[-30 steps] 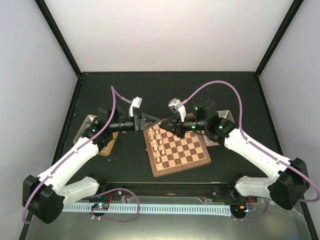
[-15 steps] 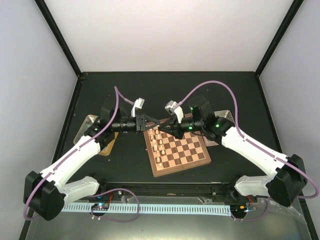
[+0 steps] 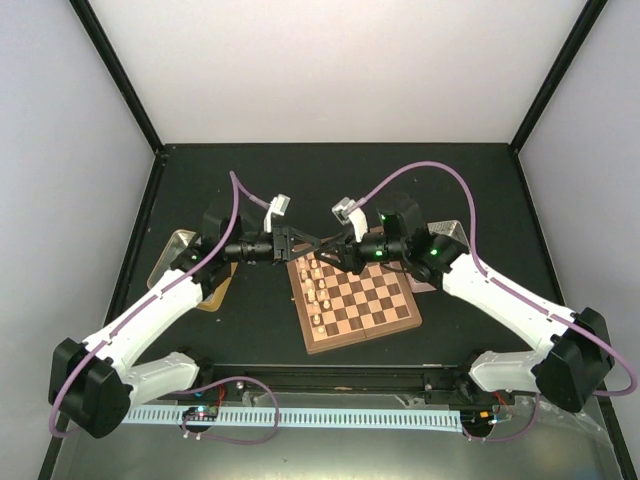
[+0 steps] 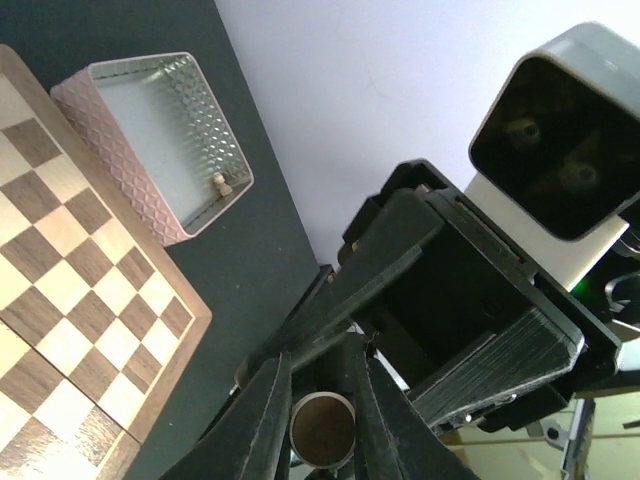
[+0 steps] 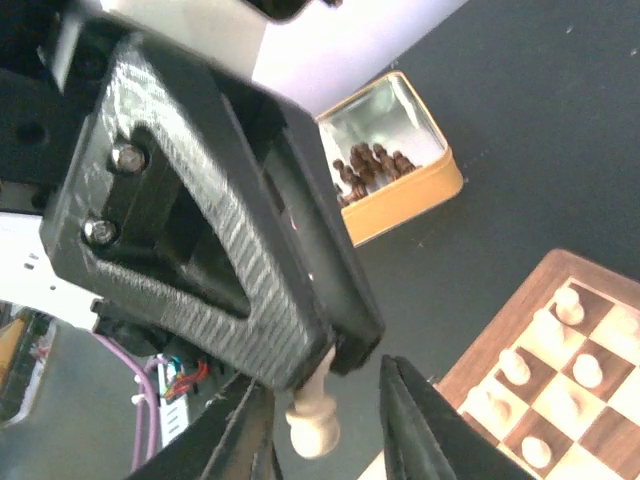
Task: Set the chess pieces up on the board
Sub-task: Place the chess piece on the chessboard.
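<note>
The board lies in the middle, with several pale chess pieces in its left columns. My two grippers meet tip to tip above its far left corner. My left gripper is shut on a pale chess piece; its round base shows between the fingers. In the right wrist view that pale piece sticks out of the left gripper. My right gripper is open, one finger on each side of the piece, with a gap on the right. It is also in the top view.
A gold tin with several dark brown pieces stands left of the board, partly under the left arm. A pink tin holding one pale piece stands right of the board, behind the right arm.
Both grippers have moved toward each other above the board's far left corner. Their tips were apart and now overlap round the pale piece.
</note>
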